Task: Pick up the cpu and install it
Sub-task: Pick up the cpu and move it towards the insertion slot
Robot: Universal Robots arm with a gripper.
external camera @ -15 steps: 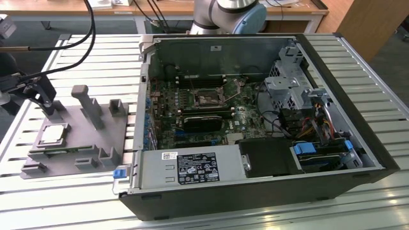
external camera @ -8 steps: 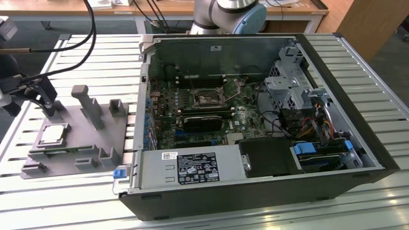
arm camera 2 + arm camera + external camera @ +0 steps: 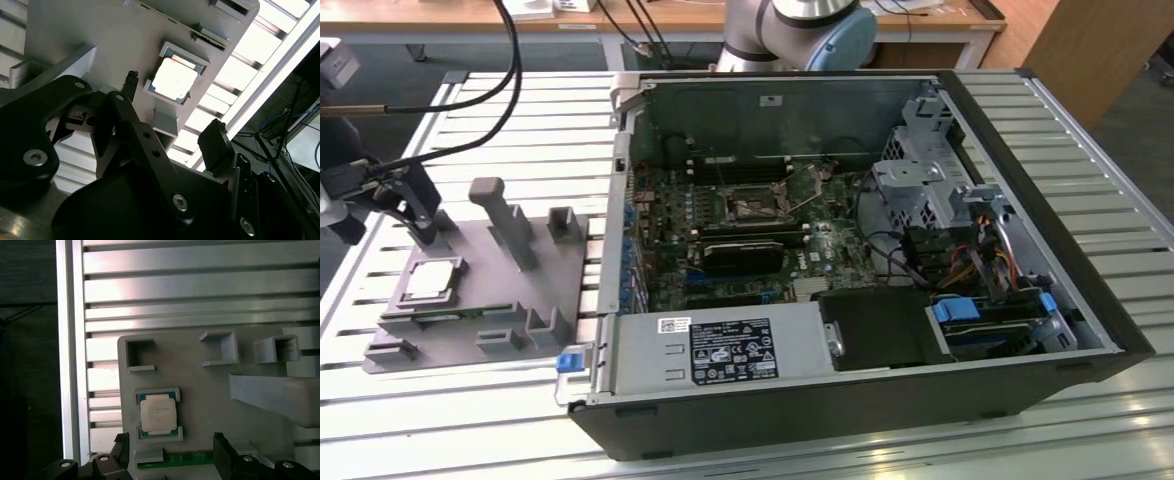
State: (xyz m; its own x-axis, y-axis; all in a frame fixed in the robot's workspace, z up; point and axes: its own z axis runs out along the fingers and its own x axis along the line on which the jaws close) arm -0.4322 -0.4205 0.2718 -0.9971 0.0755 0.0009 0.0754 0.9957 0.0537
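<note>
The jaws stand wide open and hold nothing. Their two black fingers (image 3: 121, 444) flank the cpu (image 3: 157, 414) from above without touching it, one off each of two opposite edges. The cpu lies flat, metal top up, seated in the corner brackets of the grey fixture (image 3: 210, 405) on the slatted tabletop (image 3: 494, 100). It is close to square with no marked long axis, and its edges run parallel to the fixture's sides. In the exterior view the fixture sits to the left of the open computer case (image 3: 854, 410), well apart from the motherboard socket (image 3: 754, 208).
</note>
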